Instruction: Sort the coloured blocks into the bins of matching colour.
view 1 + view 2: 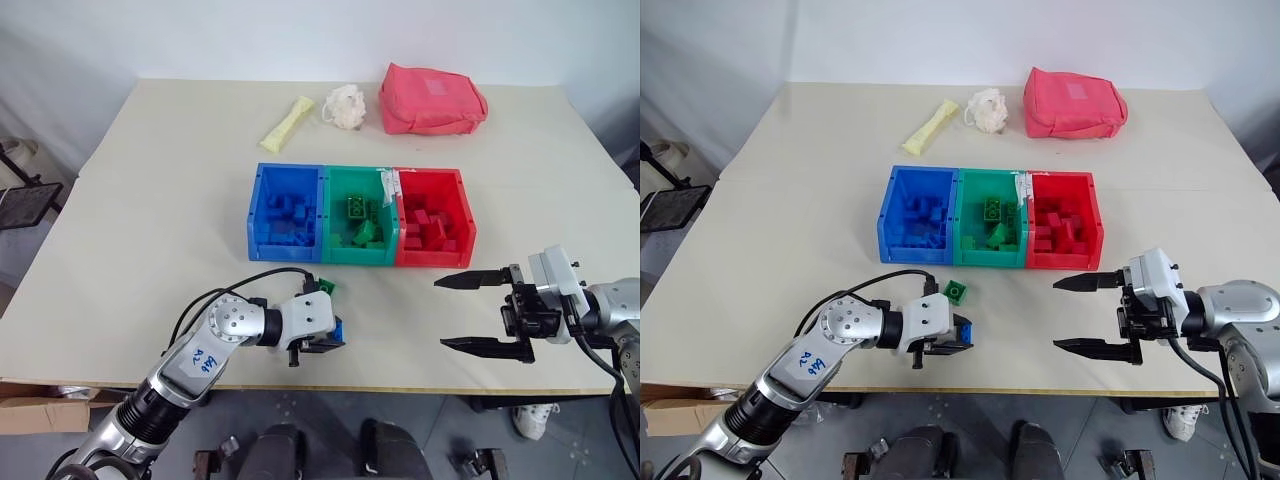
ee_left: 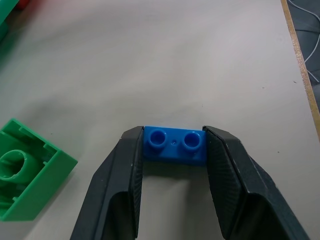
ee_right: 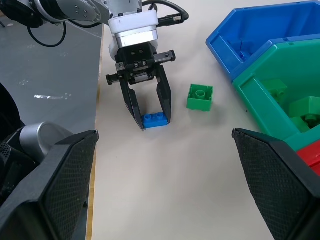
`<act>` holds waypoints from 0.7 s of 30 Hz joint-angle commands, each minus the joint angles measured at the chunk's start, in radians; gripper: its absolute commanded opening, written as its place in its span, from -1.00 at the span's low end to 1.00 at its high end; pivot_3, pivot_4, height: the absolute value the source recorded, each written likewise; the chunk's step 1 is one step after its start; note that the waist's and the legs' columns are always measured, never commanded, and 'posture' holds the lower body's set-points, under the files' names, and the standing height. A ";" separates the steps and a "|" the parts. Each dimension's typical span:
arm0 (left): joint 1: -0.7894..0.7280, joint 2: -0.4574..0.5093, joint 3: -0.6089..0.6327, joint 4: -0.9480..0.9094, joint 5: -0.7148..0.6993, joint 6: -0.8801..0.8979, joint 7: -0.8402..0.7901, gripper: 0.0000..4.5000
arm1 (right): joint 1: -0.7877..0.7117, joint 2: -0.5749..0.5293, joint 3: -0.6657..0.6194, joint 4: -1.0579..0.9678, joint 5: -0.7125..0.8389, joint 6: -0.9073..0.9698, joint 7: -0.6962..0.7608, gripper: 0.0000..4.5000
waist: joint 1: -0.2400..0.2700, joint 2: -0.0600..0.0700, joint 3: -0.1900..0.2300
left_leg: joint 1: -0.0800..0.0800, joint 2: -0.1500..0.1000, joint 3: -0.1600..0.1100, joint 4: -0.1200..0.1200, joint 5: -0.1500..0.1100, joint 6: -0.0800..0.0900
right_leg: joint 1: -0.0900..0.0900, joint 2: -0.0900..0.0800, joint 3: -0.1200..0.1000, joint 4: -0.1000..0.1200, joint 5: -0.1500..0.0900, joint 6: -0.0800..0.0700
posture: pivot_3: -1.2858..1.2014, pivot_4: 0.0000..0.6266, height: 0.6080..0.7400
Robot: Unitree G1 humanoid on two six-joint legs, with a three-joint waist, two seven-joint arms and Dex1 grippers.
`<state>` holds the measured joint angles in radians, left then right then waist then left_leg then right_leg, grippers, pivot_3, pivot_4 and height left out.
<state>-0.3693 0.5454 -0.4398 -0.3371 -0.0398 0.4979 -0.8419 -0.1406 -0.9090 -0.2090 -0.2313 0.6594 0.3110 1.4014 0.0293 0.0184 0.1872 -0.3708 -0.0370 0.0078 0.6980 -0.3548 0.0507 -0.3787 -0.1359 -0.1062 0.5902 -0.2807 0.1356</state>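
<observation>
Left wrist view: a small blue block (two studs up) is clamped between the fingers of the left gripper on the table, near the front edge. A green block lies just beside it. The right gripper is held wide open, empty, well apart from the bins.

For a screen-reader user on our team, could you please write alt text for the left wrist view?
The left gripper has its two black jaws closed on a small blue studded plastic brick resting on the beige table. A green studded plastic brick lies apart to one side, and the table's edge runs along the opposite side.
</observation>
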 commanded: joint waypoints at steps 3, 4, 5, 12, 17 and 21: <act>-0.027 -0.067 0.087 -0.014 -0.044 0.006 0.047 -0.36 | 0.001 0.018 -0.061 -0.014 0.045 0.005 -0.034 1.00 | 0.002 0.000 0.000 | 0.000 0.000 0.000 0.000 0.000 0.000 | 0.000 0.000 0.000 0.000 0.000 0.000 | 0.03 -0.52 1.00; -0.036 -0.084 0.114 -0.020 -0.055 0.015 0.064 -0.36 | -0.007 0.027 -0.067 -0.011 0.053 0.010 -0.052 1.00 | 0.002 0.000 0.000 | 0.000 0.000 0.000 0.000 0.000 0.000 | 0.000 0.000 0.000 0.000 0.000 0.000 | 0.03 -0.52 1.00; -0.042 -0.094 0.132 -0.022 -0.062 0.021 0.076 -0.36 | -0.013 0.033 -0.071 -0.008 0.057 0.014 -0.064 1.00 | 0.002 0.000 0.000 | 0.000 0.000 0.000 0.000 0.000 0.000 | 0.000 0.000 0.000 0.000 0.000 0.000 | 0.03 -0.52 1.00; -0.155 -0.161 0.333 0.017 -0.140 0.100 0.187 -0.36 | -0.115 0.086 -0.064 0.009 0.074 0.050 -0.181 1.00 | -0.001 0.000 0.000 | 0.000 0.000 0.000 0.000 0.000 0.000 | 0.000 0.002 0.000 0.001 0.000 0.000 | 0.03 -0.52 1.00; -0.260 -0.152 0.409 0.150 -0.093 0.039 0.286 -0.36 | -0.212 0.129 -0.044 0.046 0.052 0.059 -0.260 1.00 | 0.000 0.000 0.000 | 0.000 -0.001 0.000 0.001 0.000 0.000 | 0.000 0.004 -0.001 0.001 0.000 0.000 | 0.03 -0.52 1.00; -0.301 -0.153 0.416 0.231 -0.058 0.011 0.344 -0.20 | -0.244 0.148 -0.039 0.063 0.038 0.047 -0.276 1.00 | 0.001 0.000 0.000 | 0.000 -0.002 -0.001 0.000 0.000 0.000 | 0.000 0.004 -0.002 0.002 0.000 0.000 | 0.03 -0.52 1.00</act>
<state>-0.6461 0.3932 -0.0362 -0.1146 -0.1138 0.5320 -0.5255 -0.3706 -0.7671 -0.2389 -0.1642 0.6976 0.3721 1.1333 0.0306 0.0180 0.1875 -0.3712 -0.0389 0.0072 0.6979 -0.3545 0.0511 -0.3791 -0.1321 -0.1080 0.5918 -0.2804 0.1362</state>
